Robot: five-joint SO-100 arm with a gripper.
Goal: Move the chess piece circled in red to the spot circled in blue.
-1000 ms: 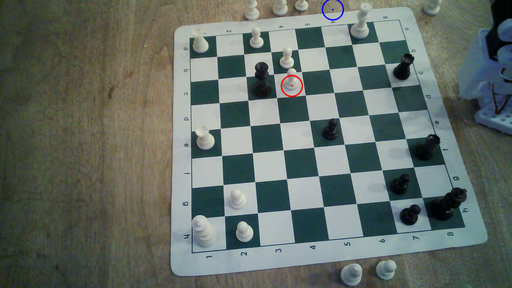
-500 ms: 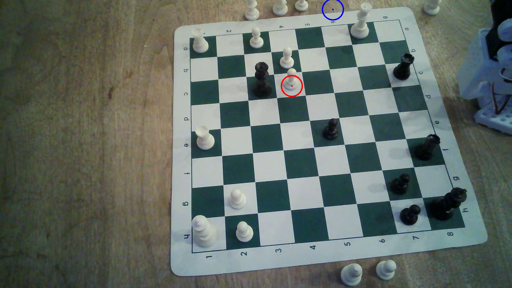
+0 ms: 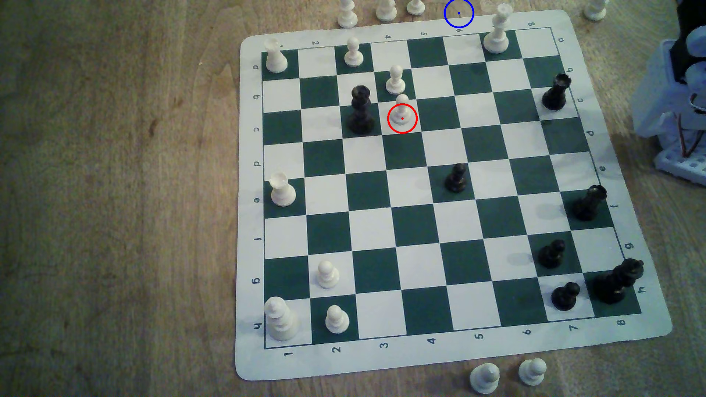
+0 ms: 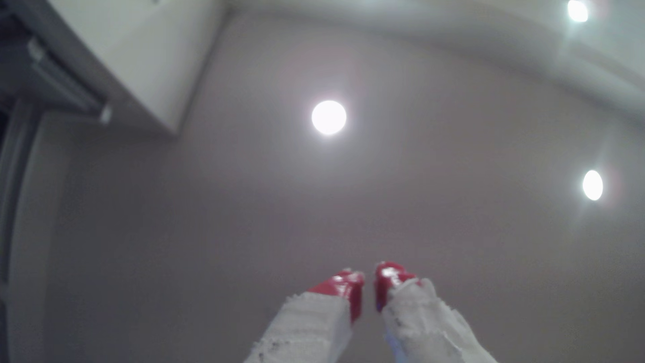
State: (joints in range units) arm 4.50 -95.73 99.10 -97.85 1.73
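Observation:
The cream-white pawn circled in red (image 3: 402,114) stands on a white square in the upper middle of the green-and-white chess mat (image 3: 596,91), just right of a tall black piece (image 3: 360,110) in the exterior view. The blue-ringed spot (image 3: 459,13) is bare wood just beyond the mat's far edge. My gripper (image 4: 370,277) has red-tipped white fingers pointing up at a ceiling with round lights; the tips stand nearly together with nothing between them. The arm's white base (image 3: 676,114) sits at the exterior view's right edge, far from the pawn.
Another white pawn (image 3: 395,80) stands right behind the circled one. Several white pieces (image 3: 386,10) line the table left of the blue ring, and a tall white piece (image 3: 496,32) stands on the mat to its right. Black pieces (image 3: 556,93) crowd the mat's right side.

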